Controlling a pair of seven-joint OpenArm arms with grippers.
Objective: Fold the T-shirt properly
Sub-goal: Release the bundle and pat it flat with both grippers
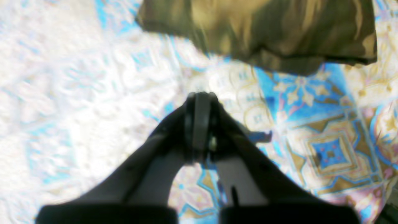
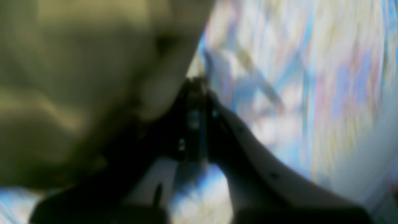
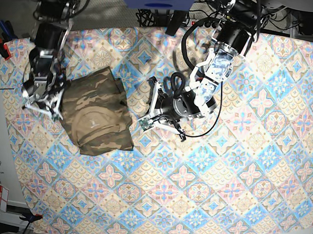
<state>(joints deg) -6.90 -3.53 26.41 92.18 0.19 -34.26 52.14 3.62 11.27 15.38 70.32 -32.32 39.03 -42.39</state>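
T-shirt [image 3: 97,117]: folded into a compact bundle, lying on the cloth [image 3: 237,171] toward the base view's left.
Right gripper [image 3: 58,109]: at the bundle's left edge, jaws pinched on the T-shirt fabric.
Left gripper [image 3: 144,124]: just right of the bundle, apart from it, jaws closed, holding nothing.

The base view looked straight down from high above, taking in both arms and the whole patterned cloth [image 3: 205,190]. Each wrist view sat close behind its gripper, looking along the fingers. The left wrist view caught the T-shirt [image 1: 264,31] towards 12 o'clock; the right wrist view, blurred, had it pressed close at 9 o'clock.
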